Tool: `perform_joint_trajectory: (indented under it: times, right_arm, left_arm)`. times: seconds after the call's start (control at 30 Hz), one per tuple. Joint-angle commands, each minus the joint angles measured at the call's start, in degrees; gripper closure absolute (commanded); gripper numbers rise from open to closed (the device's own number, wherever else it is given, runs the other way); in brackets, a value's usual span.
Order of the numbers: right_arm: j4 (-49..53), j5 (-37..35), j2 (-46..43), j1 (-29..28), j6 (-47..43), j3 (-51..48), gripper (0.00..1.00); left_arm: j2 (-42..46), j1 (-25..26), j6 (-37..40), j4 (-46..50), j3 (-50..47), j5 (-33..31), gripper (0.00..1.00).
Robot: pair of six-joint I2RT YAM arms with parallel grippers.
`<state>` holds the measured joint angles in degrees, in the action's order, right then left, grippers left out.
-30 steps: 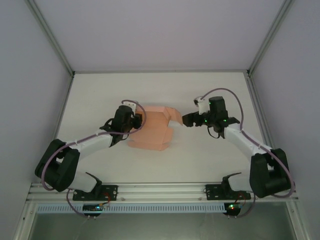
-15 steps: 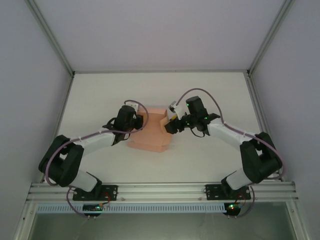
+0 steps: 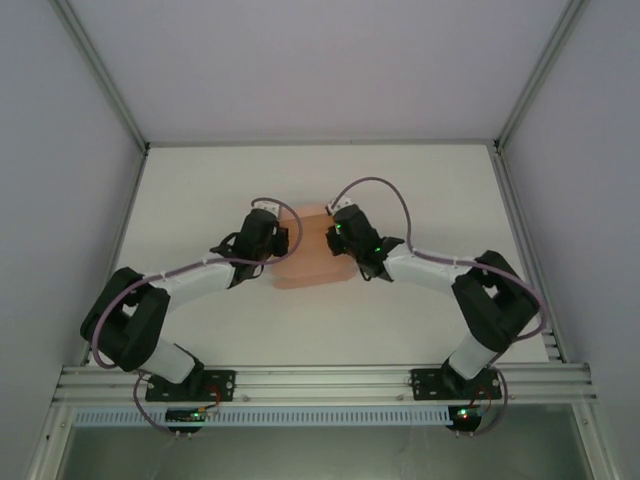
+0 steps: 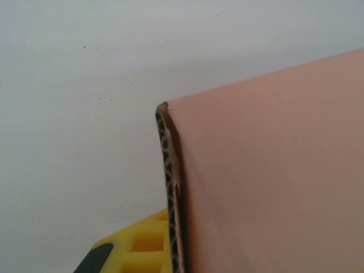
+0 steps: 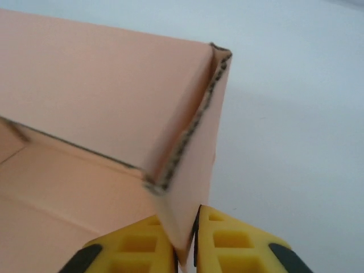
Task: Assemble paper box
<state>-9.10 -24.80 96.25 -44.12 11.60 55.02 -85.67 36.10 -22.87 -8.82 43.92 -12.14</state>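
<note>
The salmon-pink paper box (image 3: 308,262) lies mid-table between both arms, with its walls folded up. My left gripper (image 3: 283,241) is at the box's left side. In the left wrist view one yellow finger (image 4: 136,245) presses against the outside of a pink wall (image 4: 267,182); the other finger is hidden behind the card. My right gripper (image 3: 333,238) is at the box's right far corner. Its two yellow fingers (image 5: 233,242) are shut on the top edge of a pink side wall (image 5: 196,170), whose corrugated edge shows at the corner.
The white table (image 3: 420,180) stretches open behind and to both sides of the box. Grey enclosure walls and metal posts (image 3: 535,80) border it. An aluminium rail (image 3: 320,382) with the arm bases runs along the near edge.
My right arm has swung left to the box and its jaws have shut on the right wall. The loose right flap is folded in, so the box looks narrower. The left arm shifted slightly.
</note>
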Motion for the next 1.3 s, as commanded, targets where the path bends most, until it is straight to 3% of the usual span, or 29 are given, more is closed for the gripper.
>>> perform_joint_trajectory:
  times: [0.0,0.1,0.2,0.3,0.47,0.6,0.7,0.83,0.97,1.13,1.27]
  right_arm:
    - [1.6,-20.6,4.0,-0.6,7.5,4.5,0.98]
    - [11.9,-25.9,7.0,-0.7,14.0,8.9,1.0]
    - [18.4,-25.3,8.1,0.0,20.2,11.7,1.0]
    - [9.2,-17.4,6.8,0.5,13.2,8.3,0.86]
    - [-2.8,-1.6,3.1,2.2,4.2,2.5,0.77]
    - [-5.8,2.7,1.3,2.8,0.4,0.5,0.71]
    - [-5.8,3.0,0.6,3.2,-0.3,0.2,0.75]
    - [-5.7,-1.7,0.9,3.3,0.3,0.1,0.91]
    - [-4.3,-13.2,2.8,2.8,4.2,1.4,1.0]
    - [9.4,-27.3,6.1,3.5,19.5,6.1,1.0]
    - [31.3,-34.6,9.6,4.9,41.2,12.7,1.0]
  left_arm:
    - [-0.3,1.6,-2.8,2.2,2.2,0.5,1.0]
    - [-0.7,1.7,-6.1,3.1,2.7,-0.5,1.0]
    - [-1.3,1.7,-7.3,4.0,3.3,-1.0,1.0]
    - [-1.9,1.8,-7.4,4.7,4.1,-1.0,1.0]
    - [-2.4,1.7,-7.1,5.1,4.3,-0.6,1.0]
    - [-2.4,1.7,-6.4,5.3,4.1,0.3,1.0]
    - [-2.4,1.8,-6.2,5.2,3.9,0.9,1.0]
    - [-2.6,1.7,-6.7,6.0,4.1,1.6,1.0]
    - [-3.0,1.9,-9.9,7.5,4.4,-1.0,1.0]
    - [-4.0,1.7,-17.4,13.5,5.9,-8.7,1.0]
    - [-5.6,1.6,-19.5,15.7,7.0,-9.7,1.0]
